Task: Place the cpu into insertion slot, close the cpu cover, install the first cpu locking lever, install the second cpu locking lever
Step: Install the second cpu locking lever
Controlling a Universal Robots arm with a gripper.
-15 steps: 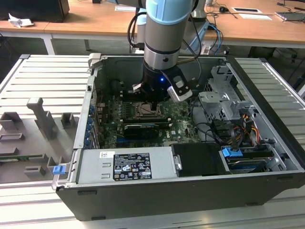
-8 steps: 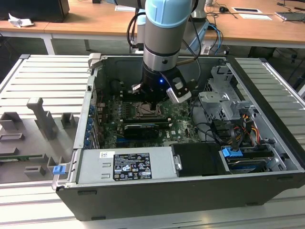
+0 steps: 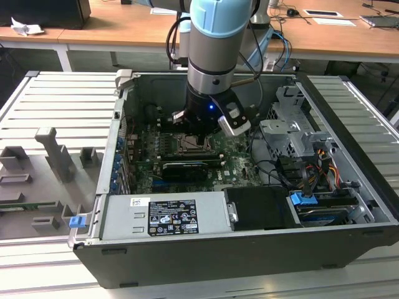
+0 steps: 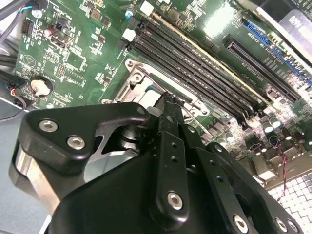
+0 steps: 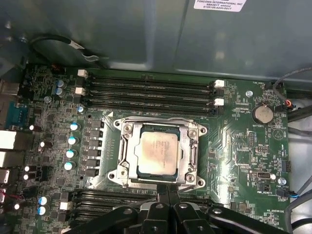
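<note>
— So what does the cpu [image 5: 156,151] look like?

— Flat, square, with a dull silver-grey top that has a faint brownish smear across it. In the first wrist view it lies level in the insertion slot [image 5: 140,171], whose dark rim shows as a thin line around the chip. The cpu cover [image 5: 126,146], a silvery frame with a cut-out centre, lies flat around it, with a screw post at each corner.

— And where is that in the case?

— On the green motherboard [image 3: 234,152], about the middle of the open computer case [image 3: 349,187], directly under the gripper [image 3: 198,132] in the exterior view.

— What can't you see?

— The arm covers most of the socket in the exterior view. In the second wrist view the gripper's black body hides the chip; a corner of the cover [image 4: 141,85] peeks out. I cannot tell whether the levers are latched.

— The fingers?

— Drawn together, tips closed with nothing between them, just at the cover's edge in the first wrist view.

— Orientation?

— Being square, it has no long axis; its edges run parallel to the long black memory slots [image 5: 151,95] beside it.
</note>
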